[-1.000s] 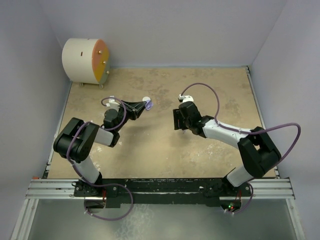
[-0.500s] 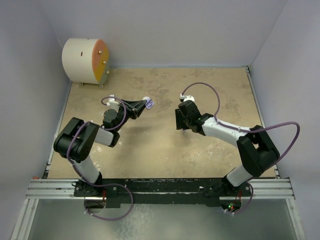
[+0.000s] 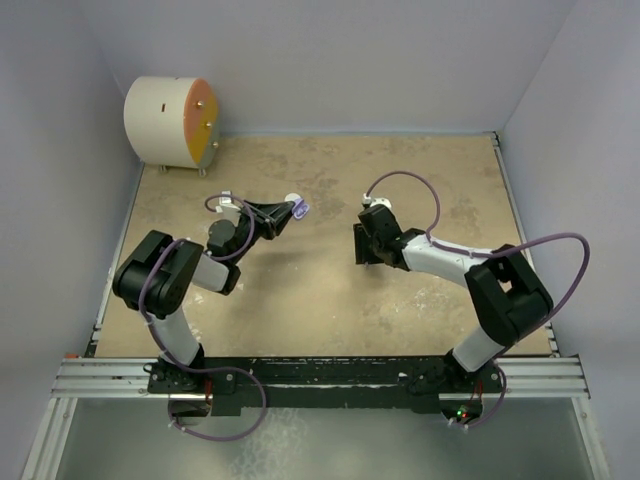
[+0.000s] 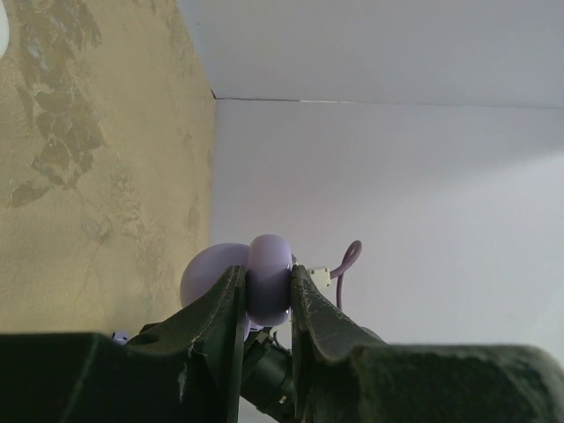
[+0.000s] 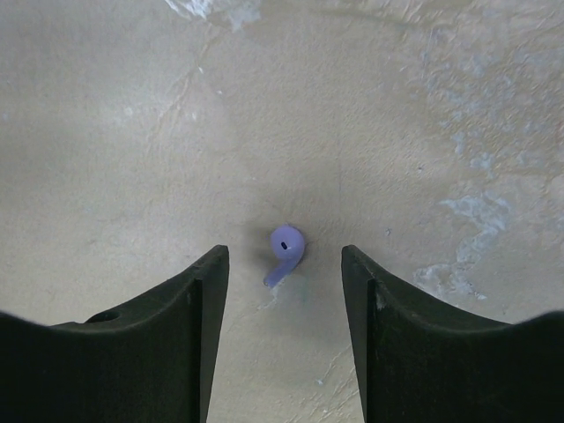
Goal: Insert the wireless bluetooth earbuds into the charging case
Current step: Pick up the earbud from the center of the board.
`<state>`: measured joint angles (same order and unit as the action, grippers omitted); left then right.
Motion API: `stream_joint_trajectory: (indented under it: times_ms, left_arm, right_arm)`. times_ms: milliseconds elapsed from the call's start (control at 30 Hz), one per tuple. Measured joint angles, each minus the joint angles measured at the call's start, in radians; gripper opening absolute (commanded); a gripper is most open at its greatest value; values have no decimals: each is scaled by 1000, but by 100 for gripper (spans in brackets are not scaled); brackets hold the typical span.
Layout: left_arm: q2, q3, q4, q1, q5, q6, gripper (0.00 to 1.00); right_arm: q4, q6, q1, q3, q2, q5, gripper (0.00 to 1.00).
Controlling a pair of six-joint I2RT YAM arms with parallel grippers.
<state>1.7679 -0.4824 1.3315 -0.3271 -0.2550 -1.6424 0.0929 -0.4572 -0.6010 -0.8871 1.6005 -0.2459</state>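
Observation:
My left gripper [image 3: 290,212] is shut on the lilac charging case [image 3: 299,210] and holds it up off the table, left of centre. In the left wrist view the case [image 4: 269,280] stands edge-on, pinched between both fingers. A small white piece [image 3: 292,198] lies just behind it; I cannot tell what it is. My right gripper [image 3: 362,246] is open and points down at the table's middle. In the right wrist view one lilac stemmed earbud [image 5: 285,249] lies on the table between the open fingertips, touching neither. Any other earbud is out of view.
A big white drum with an orange face [image 3: 170,122] stands at the back left corner. The tan mottled table [image 3: 330,310] is closed in by pale walls on three sides. A metal rail [image 3: 320,375] runs along the near edge.
My right gripper has shifted slightly to the right and nearer, and its arm has folded a little. The left gripper still holds the case in the same place.

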Motion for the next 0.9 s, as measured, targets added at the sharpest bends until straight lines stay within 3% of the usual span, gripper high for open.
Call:
stream_joint_trajectory:
  times_ms: [900]
  left_arm:
    - [35,0,59,0,-7,-23,0]
  right_arm:
    - [-58,-15,0,29,49,31,37]
